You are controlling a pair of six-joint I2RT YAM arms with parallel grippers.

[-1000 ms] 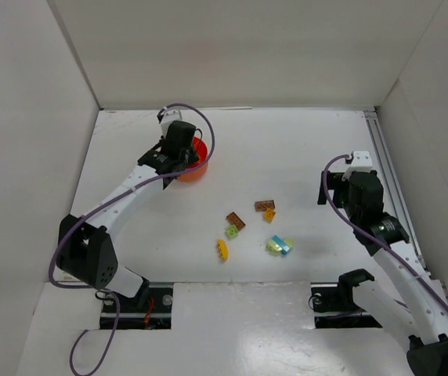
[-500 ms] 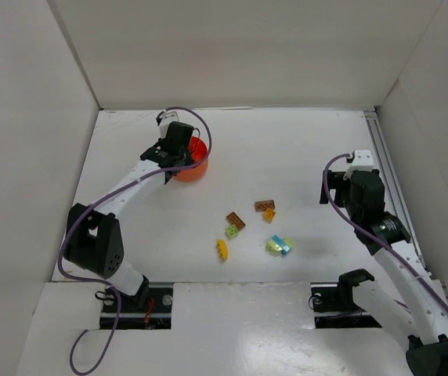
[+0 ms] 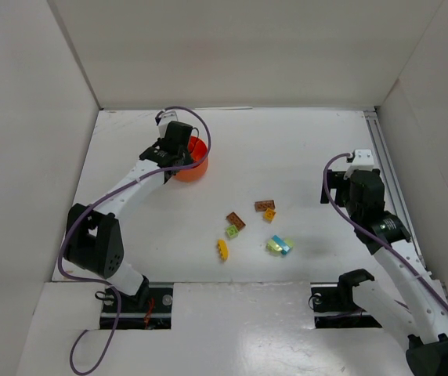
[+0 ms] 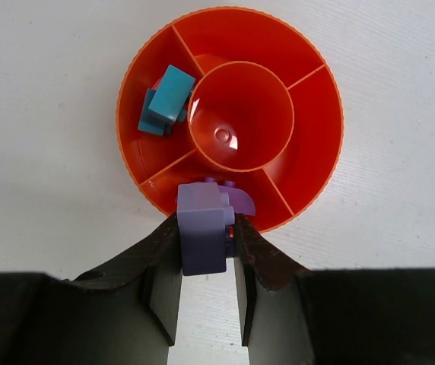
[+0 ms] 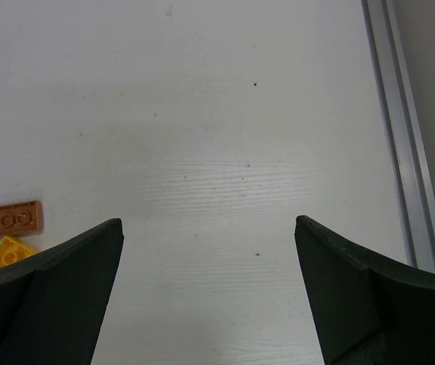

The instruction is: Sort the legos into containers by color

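The orange-red divided dish (image 4: 331,84) sits at the far left of the table (image 3: 196,171). My left gripper (image 4: 206,222) is shut on a purple lego (image 4: 202,236), held over the dish's near rim. A second purple piece (image 4: 242,202) lies in the compartment just below it. A cyan lego (image 4: 168,99) lies in the left compartment. The left gripper also shows in the top view (image 3: 177,150), over the dish. My right gripper (image 5: 210,224) is open and empty above bare table, at the right in the top view (image 3: 357,188).
Loose legos lie mid-table: two brown (image 3: 265,205) (image 3: 236,220), orange (image 3: 269,215), lime green (image 3: 231,232), yellow (image 3: 223,249), pale yellow (image 3: 273,245) and cyan (image 3: 284,246). The right wrist view shows the brown plate (image 5: 8,220) and orange brick (image 5: 8,252). A metal rail (image 5: 400,114) runs along the right edge.
The left gripper came down and shifted slightly sideways over the dish a second ago and has held still since. The right arm has not moved.
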